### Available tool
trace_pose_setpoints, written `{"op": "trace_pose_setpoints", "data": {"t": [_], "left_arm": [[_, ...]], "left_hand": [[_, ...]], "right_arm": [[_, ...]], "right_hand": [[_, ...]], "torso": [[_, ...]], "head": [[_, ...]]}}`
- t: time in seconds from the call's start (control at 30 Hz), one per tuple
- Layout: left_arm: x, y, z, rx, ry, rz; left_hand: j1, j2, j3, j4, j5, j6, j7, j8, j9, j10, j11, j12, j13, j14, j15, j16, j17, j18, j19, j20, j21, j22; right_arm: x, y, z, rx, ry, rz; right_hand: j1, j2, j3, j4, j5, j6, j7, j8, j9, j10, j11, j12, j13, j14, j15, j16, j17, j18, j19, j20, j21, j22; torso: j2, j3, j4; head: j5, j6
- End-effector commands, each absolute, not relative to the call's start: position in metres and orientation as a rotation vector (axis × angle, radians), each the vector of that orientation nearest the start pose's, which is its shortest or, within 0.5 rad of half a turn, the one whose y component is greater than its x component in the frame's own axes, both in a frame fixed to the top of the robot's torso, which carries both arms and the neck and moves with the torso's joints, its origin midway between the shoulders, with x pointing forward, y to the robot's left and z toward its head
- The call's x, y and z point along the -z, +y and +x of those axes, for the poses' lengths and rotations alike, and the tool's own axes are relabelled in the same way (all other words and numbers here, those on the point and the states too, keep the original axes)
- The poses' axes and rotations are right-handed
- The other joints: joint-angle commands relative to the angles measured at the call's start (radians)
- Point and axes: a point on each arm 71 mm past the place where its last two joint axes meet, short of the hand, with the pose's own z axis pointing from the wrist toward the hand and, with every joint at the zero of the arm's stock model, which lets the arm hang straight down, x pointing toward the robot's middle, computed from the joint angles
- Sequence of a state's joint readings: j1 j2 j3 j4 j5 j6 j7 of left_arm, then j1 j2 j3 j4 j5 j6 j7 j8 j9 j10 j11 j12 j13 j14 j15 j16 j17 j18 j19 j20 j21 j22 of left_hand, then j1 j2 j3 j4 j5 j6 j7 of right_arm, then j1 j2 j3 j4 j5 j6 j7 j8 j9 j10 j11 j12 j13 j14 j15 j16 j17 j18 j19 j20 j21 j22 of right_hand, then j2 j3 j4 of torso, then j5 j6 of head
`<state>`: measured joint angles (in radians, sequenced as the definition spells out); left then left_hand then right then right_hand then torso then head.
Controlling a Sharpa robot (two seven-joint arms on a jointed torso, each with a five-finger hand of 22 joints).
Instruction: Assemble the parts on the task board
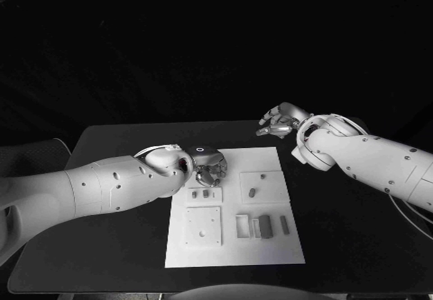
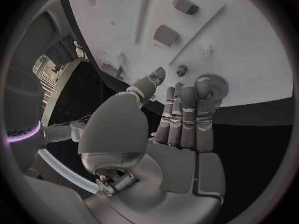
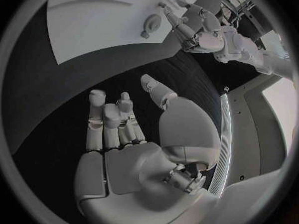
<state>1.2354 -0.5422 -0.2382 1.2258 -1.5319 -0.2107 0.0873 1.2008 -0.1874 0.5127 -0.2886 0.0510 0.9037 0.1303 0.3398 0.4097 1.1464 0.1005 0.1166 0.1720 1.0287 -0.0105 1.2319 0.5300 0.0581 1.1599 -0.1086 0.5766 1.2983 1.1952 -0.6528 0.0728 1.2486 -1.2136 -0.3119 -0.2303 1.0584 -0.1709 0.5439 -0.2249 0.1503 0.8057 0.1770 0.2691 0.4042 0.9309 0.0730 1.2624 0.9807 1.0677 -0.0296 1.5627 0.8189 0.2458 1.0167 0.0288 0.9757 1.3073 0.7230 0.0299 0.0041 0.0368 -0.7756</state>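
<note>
On the black table (image 1: 117,250) in front of you sits the white task board (image 1: 271,247), lying flat across the middle. Your left hand (image 1: 206,167) is over the board's far left corner, fingers pointing down toward the plate. From the left wrist view you see that hand (image 2: 181,119) with its fingers held close together and fairly straight, and a small round toothed part (image 2: 215,86) sits right at the fingertips (whether it is truly pinched or only touched, you cannot tell from these pictures).

Your right hand (image 1: 280,122) hangs off beyond the board's far right corner, above the bare table, well apart from the plate. The right wrist view shows it (image 3: 124,129) with fingers loosely curled and parted from the thumb, nothing in it.

Look down the board: two small parts (image 1: 200,194) lie in a recess just below your left hand, two more small parts stand on the square plate to the right of them, and an upright grey block (image 1: 264,226) stands among the slots near the board's near right side. A square plate section (image 1: 204,226) sits at the near left.
</note>
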Motion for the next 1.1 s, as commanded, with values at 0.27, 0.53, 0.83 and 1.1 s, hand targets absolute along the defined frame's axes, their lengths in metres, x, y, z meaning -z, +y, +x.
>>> {"op": "trace_pose_setpoints", "data": {"t": [0.27,0.53,0.83,1.1], "left_arm": [[0.255,0.122,0.505,0.691,1.769,0.563],[0.259,0.121,0.507,0.680,1.789,0.563],[0.262,0.121,0.511,0.664,1.781,0.542],[0.265,0.121,0.513,0.655,1.796,0.542]], "left_hand": [[0.017,0.009,0.023,0.008,0.003,0.000,0.004,-0.008,-0.002,-0.007,0.004,-0.016,-0.005,-0.008,0.003,0.009,0.003,0.071,-0.007,0.002,0.003,0.005],[0.015,0.019,0.040,0.014,0.004,0.009,0.005,-0.006,-0.002,0.002,0.004,-0.019,-0.005,-0.008,0.003,0.013,0.003,0.072,-0.005,0.003,0.004,0.009],[0.012,0.037,0.059,0.016,0.005,0.032,0.005,0.000,-0.001,0.034,0.001,-0.013,0.001,-0.004,0.001,0.020,0.003,0.074,0.000,0.000,0.008,0.015],[0.001,0.051,0.068,0.022,0.004,0.041,0.006,0.002,-0.001,0.045,-0.001,-0.015,0.002,-0.002,-0.002,0.023,0.003,0.074,0.004,-0.001,0.010,0.019]], "right_arm": [[0.173,-0.195,0.549,-0.618,1.702,0.256],[0.173,-0.195,0.549,-0.620,1.702,0.255],[0.173,-0.193,0.548,-0.625,1.704,0.251],[0.173,-0.193,0.548,-0.625,1.705,0.251]], "right_hand": [[-0.006,0.001,-0.001,0.005,0.002,-0.005,0.009,-0.002,-0.001,-0.008,0.001,0.006,-0.001,-0.005,-0.003,0.000,-0.001,0.016,-0.001,-0.007,-0.006,0.012],[-0.006,0.001,-0.001,0.005,0.002,-0.006,0.009,-0.002,-0.001,-0.008,0.001,0.007,-0.001,-0.005,-0.002,0.000,-0.002,0.016,-0.001,-0.007,-0.006,0.012],[-0.006,0.002,-0.001,0.005,0.002,-0.006,0.009,-0.002,-0.001,-0.009,0.001,0.007,-0.001,-0.005,-0.002,0.000,-0.002,0.016,-0.001,-0.007,-0.007,0.012],[-0.006,0.002,-0.001,0.005,0.002,-0.006,0.010,-0.002,-0.002,-0.009,0.002,0.007,-0.002,-0.005,-0.002,0.000,-0.002,0.016,-0.001,-0.007,-0.007,0.012]], "torso": [[0.001,0.0008,-0.0010],[0.000,0.0016,-0.0007],[0.000,0.0007,-0.0005],[0.001,0.0011,-0.0002]], "head": [[-0.003,0.000],[-0.004,-0.003],[-0.005,-0.004],[-0.007,-0.006]]}}
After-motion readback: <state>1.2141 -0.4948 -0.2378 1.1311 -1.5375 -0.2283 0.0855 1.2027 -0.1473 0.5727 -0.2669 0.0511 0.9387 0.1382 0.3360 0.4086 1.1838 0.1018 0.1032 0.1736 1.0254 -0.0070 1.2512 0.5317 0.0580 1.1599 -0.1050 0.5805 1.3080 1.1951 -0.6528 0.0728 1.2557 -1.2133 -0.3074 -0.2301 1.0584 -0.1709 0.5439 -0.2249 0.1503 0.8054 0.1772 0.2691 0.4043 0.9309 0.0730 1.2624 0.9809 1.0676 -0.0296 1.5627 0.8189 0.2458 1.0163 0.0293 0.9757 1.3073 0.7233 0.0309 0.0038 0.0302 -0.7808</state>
